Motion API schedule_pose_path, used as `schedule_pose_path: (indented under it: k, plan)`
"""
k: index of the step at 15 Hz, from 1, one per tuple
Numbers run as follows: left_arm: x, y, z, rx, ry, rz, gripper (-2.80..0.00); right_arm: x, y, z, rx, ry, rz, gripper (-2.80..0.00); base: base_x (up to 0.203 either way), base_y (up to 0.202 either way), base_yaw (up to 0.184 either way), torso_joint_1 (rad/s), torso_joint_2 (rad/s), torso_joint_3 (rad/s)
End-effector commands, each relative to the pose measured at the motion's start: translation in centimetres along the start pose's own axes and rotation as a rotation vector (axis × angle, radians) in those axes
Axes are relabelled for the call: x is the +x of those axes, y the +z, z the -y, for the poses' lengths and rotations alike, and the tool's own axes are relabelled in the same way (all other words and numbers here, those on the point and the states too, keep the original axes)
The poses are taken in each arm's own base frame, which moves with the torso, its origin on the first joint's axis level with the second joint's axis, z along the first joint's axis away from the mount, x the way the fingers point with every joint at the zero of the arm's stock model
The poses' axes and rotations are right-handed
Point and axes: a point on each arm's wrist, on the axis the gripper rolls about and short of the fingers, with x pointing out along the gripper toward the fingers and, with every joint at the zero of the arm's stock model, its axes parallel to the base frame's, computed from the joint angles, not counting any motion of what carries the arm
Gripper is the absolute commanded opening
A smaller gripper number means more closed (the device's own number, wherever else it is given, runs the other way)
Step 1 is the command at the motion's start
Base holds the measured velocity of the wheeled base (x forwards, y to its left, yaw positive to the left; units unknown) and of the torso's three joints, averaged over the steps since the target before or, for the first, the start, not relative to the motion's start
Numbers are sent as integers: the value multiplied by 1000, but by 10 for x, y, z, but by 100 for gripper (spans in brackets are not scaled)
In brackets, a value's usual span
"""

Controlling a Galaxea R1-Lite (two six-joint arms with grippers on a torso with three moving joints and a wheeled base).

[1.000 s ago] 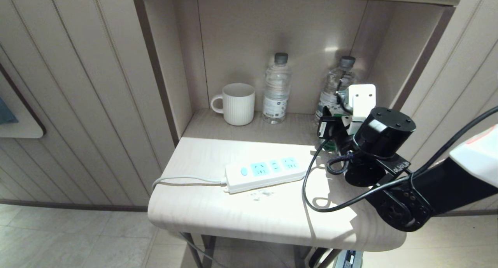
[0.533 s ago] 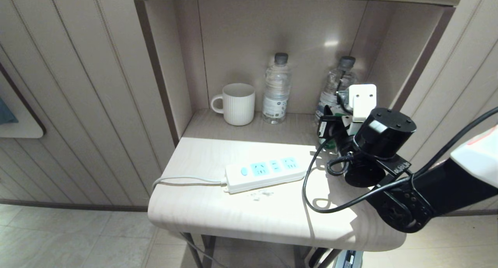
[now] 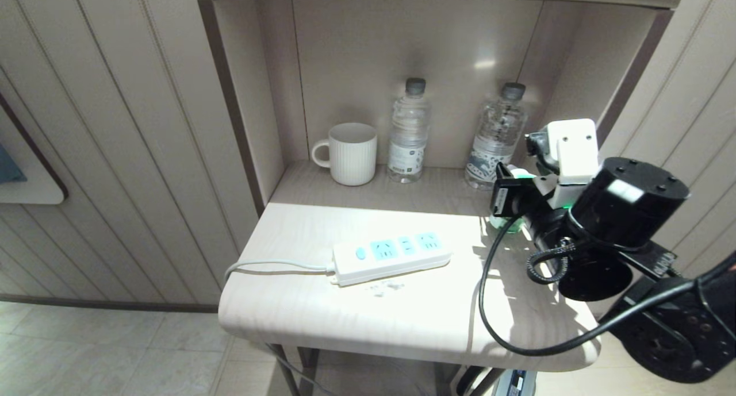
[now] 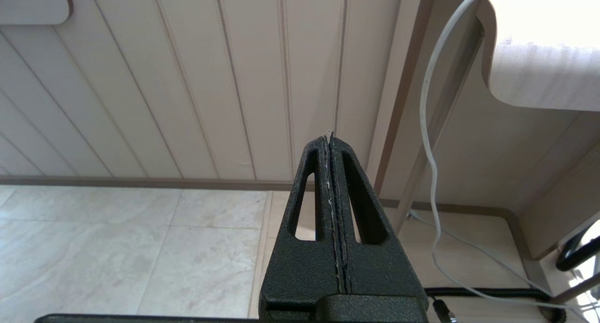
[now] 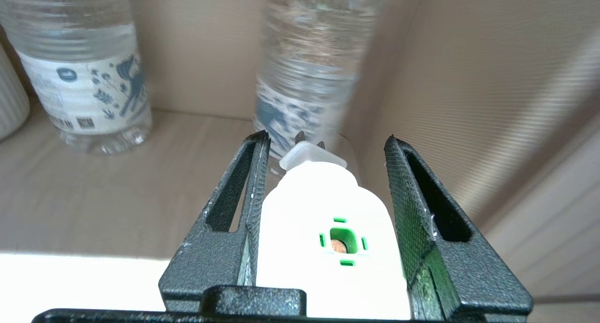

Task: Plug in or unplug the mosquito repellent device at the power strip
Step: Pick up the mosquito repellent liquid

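Mosquito repellent device (image 5: 328,238), a white squarish plug head with a green centre over a translucent green bottle, sits between the two black fingers of the right claw (image 5: 323,173), which we read as clamped on its sides; its metal prongs jut out just past the fingertips. We see it held off the pale wooden desk (image 3: 402,315), near the right-hand clear water bottle (image 3: 494,143) in the alcove. Well to the claw's left lies the flat white power strip with light-blue socket panels (image 3: 391,255), its sockets facing up and empty. For this step, we judge that we should carry the device over a socket panel, turn the prongs to point straight down, line them up with the slots, and press squarely, keeping the black cable (image 3: 489,304) clear of the strip. The left claw (image 4: 332,140) hangs closed and empty below desk level, beside the panelled wall.
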Motion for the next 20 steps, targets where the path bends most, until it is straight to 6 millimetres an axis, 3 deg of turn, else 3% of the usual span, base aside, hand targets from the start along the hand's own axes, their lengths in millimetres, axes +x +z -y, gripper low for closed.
schedule_pose_path:
  k: [1,4,6,10,12,14,16,18,20]
  plan:
    - [0,0,0,0,0,0,-280,-19,22,15,20,7,23,-280,0,0,0,0,0,0]
    - [0,0,0,0,0,1,-280,-44,43,22,-34,72,-51,-280,0,0,0,0,0,0]
    - [0,0,0,0,0,1,-280,-57,55,23,-111,107,-181,-280,0,0,0,0,0,0]
    - [0,0,0,0,0,1,-280,-81,101,34,-94,208,-403,-280,0,0,0,0,0,0]
    - [0,0,0,0,0,1,-280,-88,111,39,-112,288,-566,-280,0,0,0,0,0,0]
    - [0,0,0,0,0,1,-280,-88,117,37,-103,371,-766,-280,0,0,0,0,0,0]
    - [0,0,0,0,0,1,-280,-72,108,28,-64,411,-914,-280,0,0,0,0,0,0]
    - [0,0,0,0,0,1,-280,-56,104,18,-43,397,-929,-280,0,0,0,0,0,0]
    - [0,0,0,0,0,1,-280,-45,103,8,28,406,-833,-280,0,0,0,0,0,0]
